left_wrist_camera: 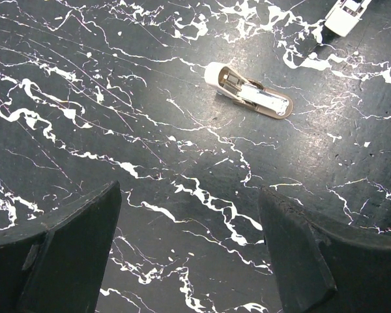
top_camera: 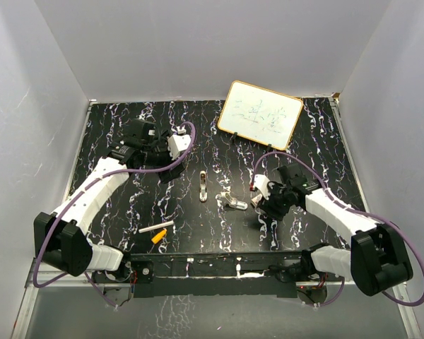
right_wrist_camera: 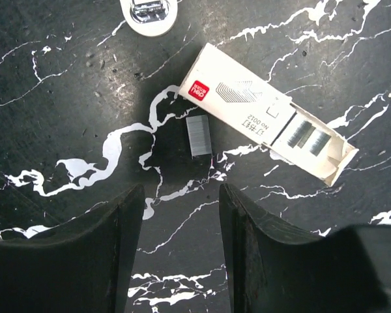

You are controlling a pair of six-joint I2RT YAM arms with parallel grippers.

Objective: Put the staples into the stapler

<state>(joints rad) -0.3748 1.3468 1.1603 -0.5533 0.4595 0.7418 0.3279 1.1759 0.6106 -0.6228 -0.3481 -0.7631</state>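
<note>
The stapler [top_camera: 203, 186] [left_wrist_camera: 247, 98] lies flat near the table's middle, white and tan with its metal channel showing. A second small white and grey stapler-like piece [top_camera: 233, 201] [left_wrist_camera: 345, 16] [right_wrist_camera: 148, 12] lies just right of it. A grey strip of staples [right_wrist_camera: 199, 135] rests on the table beside the half-open white staple box [right_wrist_camera: 267, 124]. My right gripper [top_camera: 265, 198] [right_wrist_camera: 181, 189] hovers just short of the strip, open and holding nothing. My left gripper [top_camera: 180, 143] [left_wrist_camera: 189, 189] stands wide open above bare table, back and left of the stapler.
A small whiteboard [top_camera: 260, 114] leans at the back right. A white stick [top_camera: 156, 229] and an orange piece [top_camera: 159, 237] lie near the front left. White walls close in the black marbled table [top_camera: 127, 205] on three sides.
</note>
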